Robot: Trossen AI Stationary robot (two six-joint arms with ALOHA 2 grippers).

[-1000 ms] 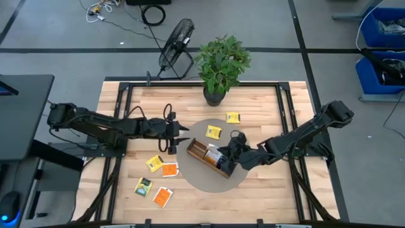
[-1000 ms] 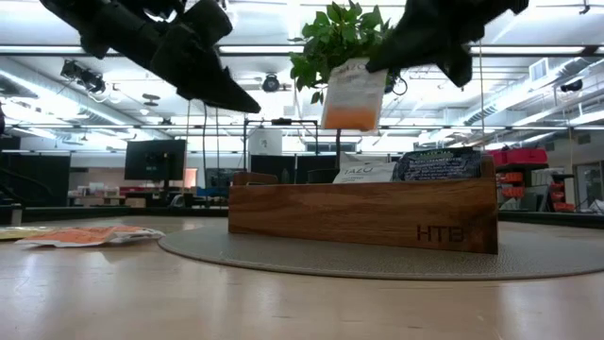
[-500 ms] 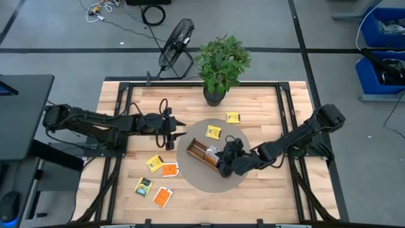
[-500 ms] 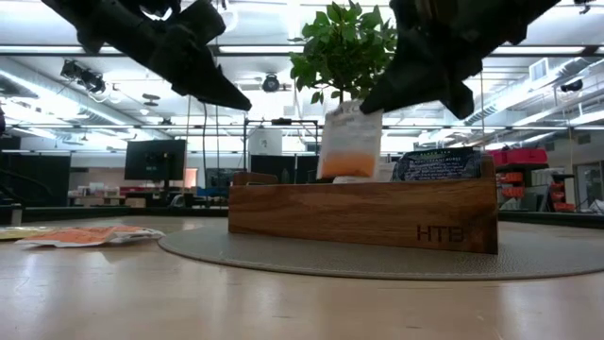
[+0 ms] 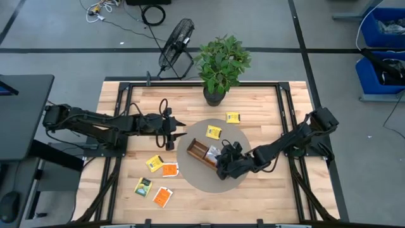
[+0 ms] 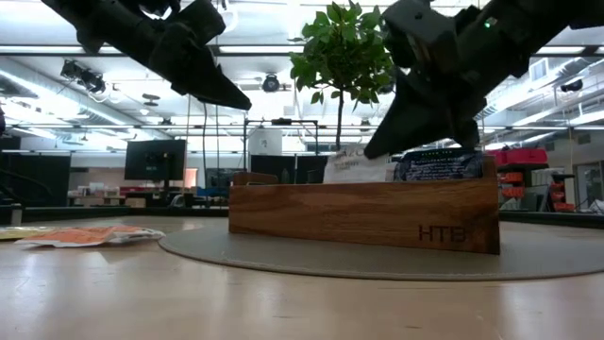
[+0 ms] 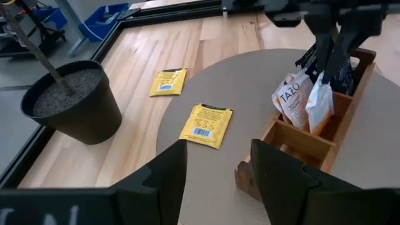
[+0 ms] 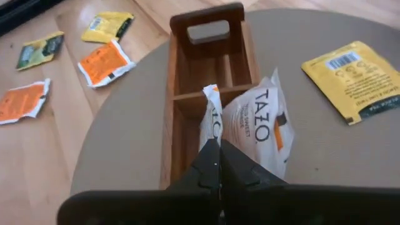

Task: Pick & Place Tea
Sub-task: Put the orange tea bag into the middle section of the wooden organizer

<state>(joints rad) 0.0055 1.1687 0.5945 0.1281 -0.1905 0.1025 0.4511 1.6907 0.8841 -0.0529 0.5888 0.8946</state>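
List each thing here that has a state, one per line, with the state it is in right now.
Right hand: shut on orange sachet, lowered into the wooden tray's middle compartment.
Left hand: open, holding nothing, above the table beside the round mat.
Two yellow sachets: flat, one on the mat, one on the table.
Sachets left of the mat: flat, not yet placed.

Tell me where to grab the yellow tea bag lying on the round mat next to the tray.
The yellow sachet lies flat on the mat, so probably come straight down and pinch across one edge. The edge facing the plant pot looks best; it is farthest from the tray. The left gripper, open, is farther away than the right gripper.
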